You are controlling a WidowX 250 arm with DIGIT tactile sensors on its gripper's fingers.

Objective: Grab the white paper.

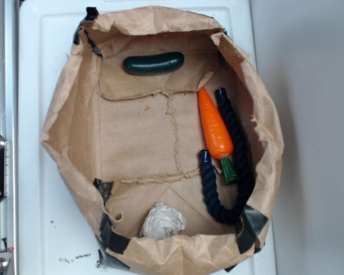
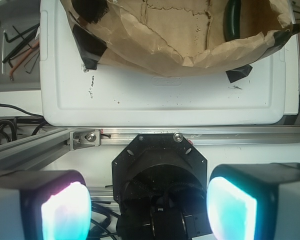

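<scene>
The white paper (image 1: 162,222) is a small, crumpled, greyish ball. It lies inside the brown paper bag (image 1: 66,114) at the near end, against the bag's wall. No part of the arm shows in the exterior view. In the wrist view my gripper (image 2: 149,207) is open, its two glowing pads (image 2: 65,212) far apart with nothing between them. It hangs over the robot's black base, outside the bag, off the left side of the white board (image 2: 165,97). The bag's wall hides the white paper in the wrist view.
An orange carrot (image 1: 216,129), a dark blue rope (image 1: 236,172) and a dark green cucumber (image 1: 153,63) also lie in the bag. An aluminium rail (image 2: 215,136) runs between the base and the board. Hex keys (image 2: 20,45) lie in a side tray.
</scene>
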